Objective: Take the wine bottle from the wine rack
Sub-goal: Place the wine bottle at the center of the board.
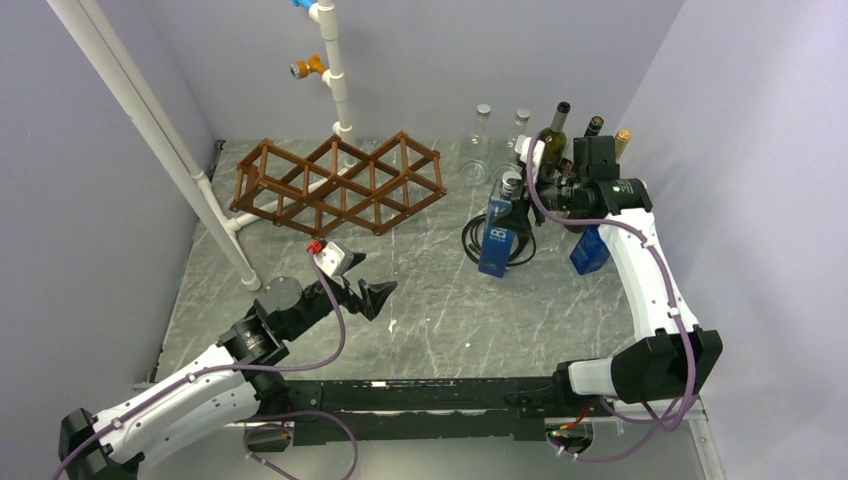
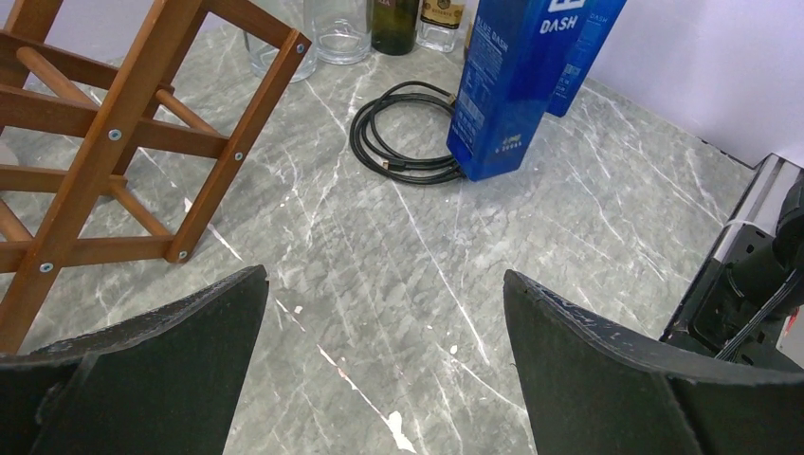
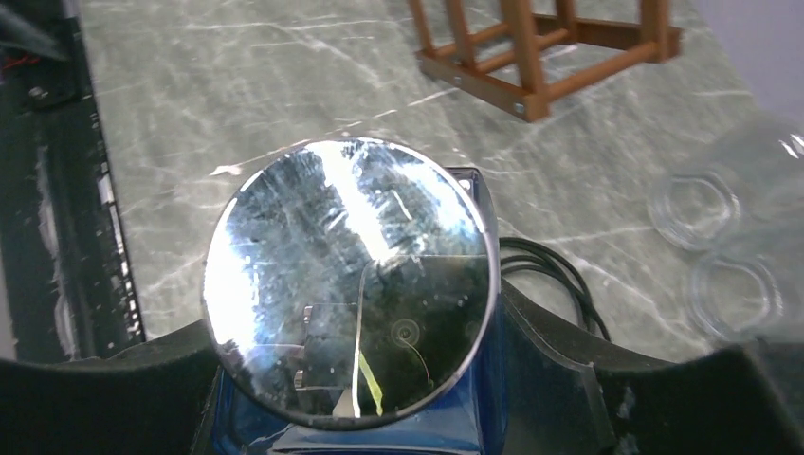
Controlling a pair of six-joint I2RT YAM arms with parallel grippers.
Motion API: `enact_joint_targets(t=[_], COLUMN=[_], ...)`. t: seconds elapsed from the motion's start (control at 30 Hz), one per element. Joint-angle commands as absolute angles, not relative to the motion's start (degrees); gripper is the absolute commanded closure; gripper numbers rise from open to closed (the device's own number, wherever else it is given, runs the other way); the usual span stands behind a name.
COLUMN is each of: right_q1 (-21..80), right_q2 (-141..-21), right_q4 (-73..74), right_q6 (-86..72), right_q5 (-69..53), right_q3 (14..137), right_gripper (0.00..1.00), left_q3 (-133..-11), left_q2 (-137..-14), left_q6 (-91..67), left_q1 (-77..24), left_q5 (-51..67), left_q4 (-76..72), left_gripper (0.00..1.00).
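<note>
Left end effector (image 1: 365, 292) stood open; right end effector (image 1: 514, 184) gripped one of two blue bottles (image 1: 497, 238). Bench (image 1: 430, 325) held one rack (image 1: 340, 186), two clear bottles (image 1: 476, 152), three tall bottles (image 1: 556, 130).

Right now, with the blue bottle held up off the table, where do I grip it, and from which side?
I grip it just under the silver cap, coming in from the right side. The blue bottle is held up off the table and has flat sides, so a hold there should sit square, and it keeps clear of the cable coiled at its foot.

Bare tabletop (image 1: 430, 300) between wine rack (image 1: 340, 185) and blue bottle (image 1: 497, 240)
</note>
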State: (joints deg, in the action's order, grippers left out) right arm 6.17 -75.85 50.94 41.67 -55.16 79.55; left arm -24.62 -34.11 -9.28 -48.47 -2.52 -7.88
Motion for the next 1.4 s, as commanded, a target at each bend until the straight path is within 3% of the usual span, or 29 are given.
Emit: enact_joint_targets(t=[0.0,0.5,1.37], right_q1=[4.22,-1.39,-1.90], right_q2=[-75.24,-79.30,-85.49], right_q4=[37.01,21.84,0.53], right_q6=[33.64,23.84,11.67], right_q5=[-53.65,-39.33,-14.08], right_q3=[83.94,83.15,78.95], right_gripper=[1.00,1.00,1.00], left_q3=[-24.52,-24.17,-24.03], left_q2=[-33.14,-33.04,-33.07], left_q6=[-9.56,-9.15,-8.72], left_q1=[-48.49,-48.29,-47.98], left_q5=[-3.76,-4.34,-5.37], left_q4=[-9.77,-9.11,-8.49], left_gripper=[0.00,0.00,0.01])
